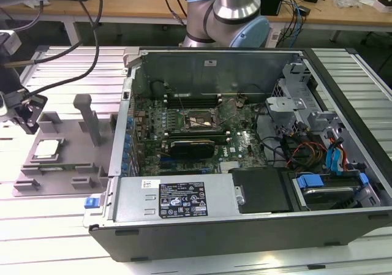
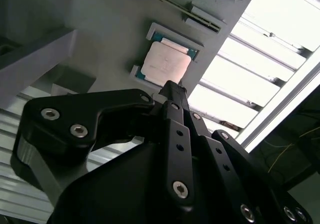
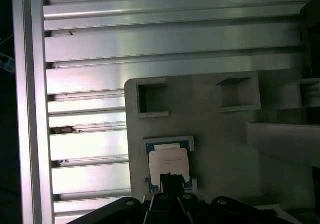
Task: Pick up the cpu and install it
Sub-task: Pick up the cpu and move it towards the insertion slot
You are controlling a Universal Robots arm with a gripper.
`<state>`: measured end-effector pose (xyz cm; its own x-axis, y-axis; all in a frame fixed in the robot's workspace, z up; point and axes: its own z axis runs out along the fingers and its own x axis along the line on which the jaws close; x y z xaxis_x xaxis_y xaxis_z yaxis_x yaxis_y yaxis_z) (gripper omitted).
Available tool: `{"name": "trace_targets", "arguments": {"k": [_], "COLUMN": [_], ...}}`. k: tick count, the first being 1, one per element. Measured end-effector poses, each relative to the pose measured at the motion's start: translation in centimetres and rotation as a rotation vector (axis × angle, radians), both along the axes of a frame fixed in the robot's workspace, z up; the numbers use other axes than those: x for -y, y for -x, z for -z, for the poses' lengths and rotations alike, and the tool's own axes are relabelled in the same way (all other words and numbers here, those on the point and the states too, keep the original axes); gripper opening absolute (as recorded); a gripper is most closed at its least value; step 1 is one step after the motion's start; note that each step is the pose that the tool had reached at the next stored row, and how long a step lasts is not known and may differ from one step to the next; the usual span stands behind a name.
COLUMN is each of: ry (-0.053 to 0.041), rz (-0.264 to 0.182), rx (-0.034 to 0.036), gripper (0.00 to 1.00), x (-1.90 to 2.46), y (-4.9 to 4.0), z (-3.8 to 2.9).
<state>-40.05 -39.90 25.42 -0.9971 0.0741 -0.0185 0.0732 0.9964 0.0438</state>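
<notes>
Ribbed aluminium table (image 3: 85,49); grey plastic tray (image 3: 210,124); square silvery cpu (image 3: 169,161); black tool (image 3: 172,176) pinched closed.

Bright light, glare on aluminium table (image 2: 260,79), shadowed tray (image 3: 210,129)

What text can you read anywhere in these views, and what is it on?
Nothing is legible.
Black label on the metal cover: print too small to read.
White sticker beside it: too small to read.
cpu top: any print is too faint to read.
</notes>
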Motion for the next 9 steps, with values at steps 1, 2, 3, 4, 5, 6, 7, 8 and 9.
{"name": "trace_targets", "arguments": {"k": [1, 2, 3, 4, 5, 6, 7, 8, 9], "ry": [0.0006, 0.0013, 0.0019, 0.0021, 0.0021, 0.002, 0.0021, 0.0021, 0.0022], "rz": [0.0, -0.001, -0.001, -0.002, -0.004, -0.006, -0.011, -0.014, -0.017], "rx": [-0.0039, -0.0076, -0.0105, -0.0118, -0.012, -0.0119, -0.0119, -0.0119, -0.012], "gripper": [0.11, 0.11, 0.11, 0.11, 0.11, 0.11, 0.11, 0.11, 0.11], "x": [0.01, 0.02, 0.02, 0.02, 0.01, 0.02, 0.03, 0.04, 0.05], "y": [-0.07, -0.19, -0.33, -0.46, -0.54, -0.59, -0.64, -0.67, -0.69], "z": [0.39, 0.61, 0.8, 0.99, 1.1, 1.2, 1.35, 1.47, 1.61]}}
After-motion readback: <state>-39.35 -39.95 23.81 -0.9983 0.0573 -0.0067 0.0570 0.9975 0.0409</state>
